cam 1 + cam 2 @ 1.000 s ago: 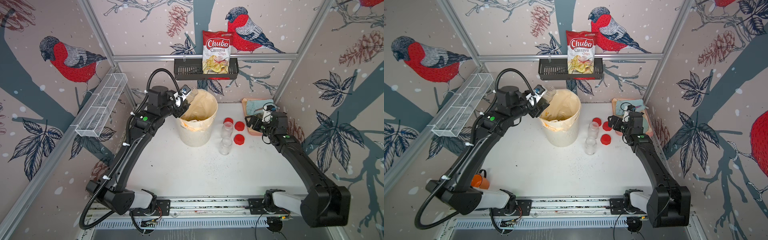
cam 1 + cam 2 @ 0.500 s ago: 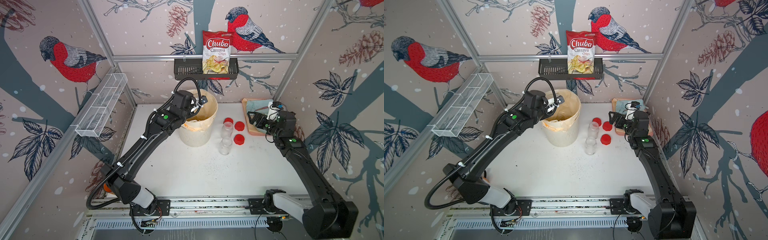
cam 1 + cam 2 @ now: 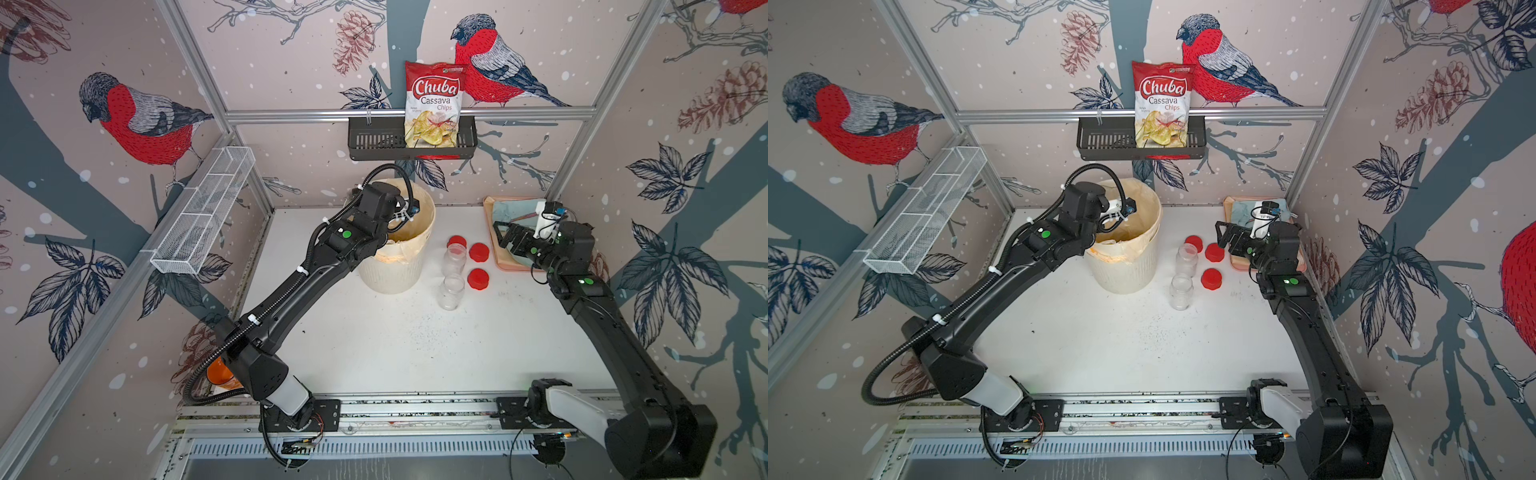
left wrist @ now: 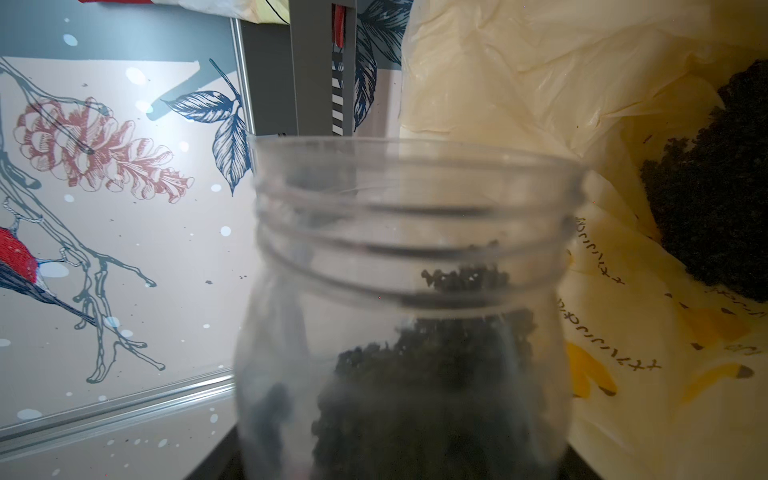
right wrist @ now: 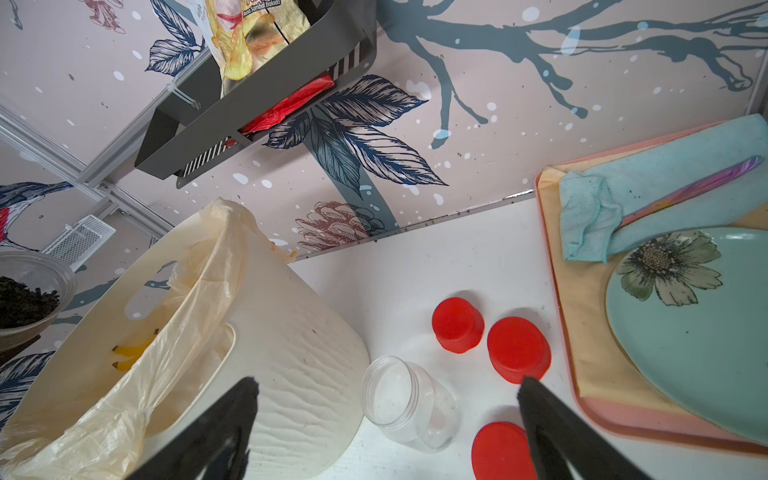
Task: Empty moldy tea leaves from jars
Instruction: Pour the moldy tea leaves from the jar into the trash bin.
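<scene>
Slowly upend jar clamped in left gripper over bin, shaking tea leaves loose; right gripper agape, empty.

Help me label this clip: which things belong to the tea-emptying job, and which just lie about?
Job: held jar, tea leaves, empty jars, red lids, bin.
Lying about: chips, tray, plate, cloth, wire basket.
</scene>
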Tool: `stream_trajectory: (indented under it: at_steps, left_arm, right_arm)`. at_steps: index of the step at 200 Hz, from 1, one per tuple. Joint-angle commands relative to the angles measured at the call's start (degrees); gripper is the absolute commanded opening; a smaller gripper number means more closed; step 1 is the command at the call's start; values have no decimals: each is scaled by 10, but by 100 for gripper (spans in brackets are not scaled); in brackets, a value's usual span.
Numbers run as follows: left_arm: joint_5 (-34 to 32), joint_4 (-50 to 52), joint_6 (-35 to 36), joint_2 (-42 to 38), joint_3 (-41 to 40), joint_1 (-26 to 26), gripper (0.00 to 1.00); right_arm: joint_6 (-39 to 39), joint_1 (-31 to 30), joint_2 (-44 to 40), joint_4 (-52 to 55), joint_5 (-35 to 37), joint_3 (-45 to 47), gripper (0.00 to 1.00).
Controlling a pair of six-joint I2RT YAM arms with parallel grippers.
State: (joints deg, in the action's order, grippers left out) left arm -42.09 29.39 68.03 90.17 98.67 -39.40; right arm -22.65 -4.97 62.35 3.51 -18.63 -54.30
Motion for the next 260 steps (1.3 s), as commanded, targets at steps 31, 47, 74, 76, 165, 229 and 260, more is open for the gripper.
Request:
stream_trajectory:
  at_steps: [31, 47, 74, 76, 165, 229, 260]
  left_arm:
    - [-24, 16, 24, 11, -26, -5, 63]
    - [-48, -1, 53, 18, -19, -4, 64]
    - [-74, -22, 105, 28, 8, -8, 64]
    - [-75, -23, 108, 28, 9, -9, 64]
    - [-76, -30, 194, 29, 14, -18, 63]
    - [-69, 2, 183, 41, 6, -26, 63]
    - [-69, 9, 178, 36, 7, -26, 63]
  right_arm:
    - [-6, 1, -6, -20, -11, 2, 98]
    - [-7, 1, -6, -21, -12, 2, 98]
    - [-7, 1, -9, -23, -13, 2, 98]
    - [-8, 1, -9, -23, -12, 2, 98]
    - [-18, 1, -10, -42, -24, 11, 98]
    - [-21, 1, -17, -47, -30, 14, 98]
    - [-27, 1, -15, -55, -33, 18, 98]
